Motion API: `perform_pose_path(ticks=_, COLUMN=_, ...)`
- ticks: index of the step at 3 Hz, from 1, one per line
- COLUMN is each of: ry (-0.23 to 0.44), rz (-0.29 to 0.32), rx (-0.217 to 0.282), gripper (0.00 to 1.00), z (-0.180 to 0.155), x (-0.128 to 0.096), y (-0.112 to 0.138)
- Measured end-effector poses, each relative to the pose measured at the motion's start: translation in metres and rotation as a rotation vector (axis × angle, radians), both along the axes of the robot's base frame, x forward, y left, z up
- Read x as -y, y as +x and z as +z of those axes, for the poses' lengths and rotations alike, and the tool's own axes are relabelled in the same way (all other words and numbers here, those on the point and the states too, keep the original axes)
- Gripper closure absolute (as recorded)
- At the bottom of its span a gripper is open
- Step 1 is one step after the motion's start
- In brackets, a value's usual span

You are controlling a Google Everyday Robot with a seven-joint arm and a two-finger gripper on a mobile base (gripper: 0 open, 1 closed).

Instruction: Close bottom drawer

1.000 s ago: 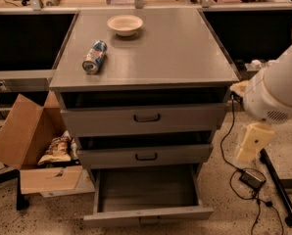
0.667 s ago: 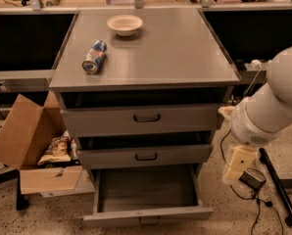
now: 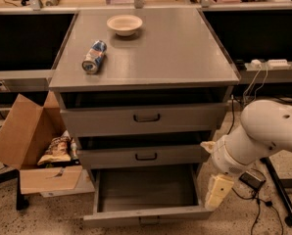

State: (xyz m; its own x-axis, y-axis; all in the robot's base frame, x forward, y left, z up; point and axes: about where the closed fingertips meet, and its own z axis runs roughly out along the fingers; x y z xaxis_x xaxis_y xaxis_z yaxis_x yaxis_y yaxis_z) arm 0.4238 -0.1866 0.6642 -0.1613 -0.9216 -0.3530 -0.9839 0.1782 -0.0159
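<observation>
- bottom drawer (image 3: 146, 189), camera view: pulled well out at the foot of the cabinet (image 3: 156, 58), lowest of three. its inside is bare and gray, and its front panel sits near the lower edge of the view.
- the middle drawer (image 3: 146, 156) and top drawer (image 3: 146, 117) above it each stand slightly out, with a dark gap over each front.
- gripper (image 3: 217, 194): cream-coloured, pointing down, just beside the bottom drawer's right front corner. i cannot tell whether it touches the drawer, nor whether it is open or closed. nothing is seen held in it.
- the white arm (image 3: 266, 131) comes in from the right edge, low beside the cabinet.
- on the cabinet top: a pale bowl (image 3: 124, 24) near the back, and a can (image 3: 94, 57) lying on its side near the left edge, well apart from the bowl.
- left of the cabinet, an open cardboard box (image 3: 23, 131) on the floor, with snack bags (image 3: 55, 151) inside.
- cables and a dark adapter (image 3: 253, 179) lie on the floor at right, under the arm.
</observation>
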Motion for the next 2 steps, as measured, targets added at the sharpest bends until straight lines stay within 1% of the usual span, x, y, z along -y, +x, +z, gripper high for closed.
perform_pose_path(ticks=1, ry=0.000, rz=0.000, rx=0.000, gripper=0.00, z=0.000, x=0.000, y=0.000)
perform_pose_path(ticks=2, ry=-0.043, rz=0.001, rx=0.004, gripper=0.00, z=-0.027, x=0.007, y=0.000)
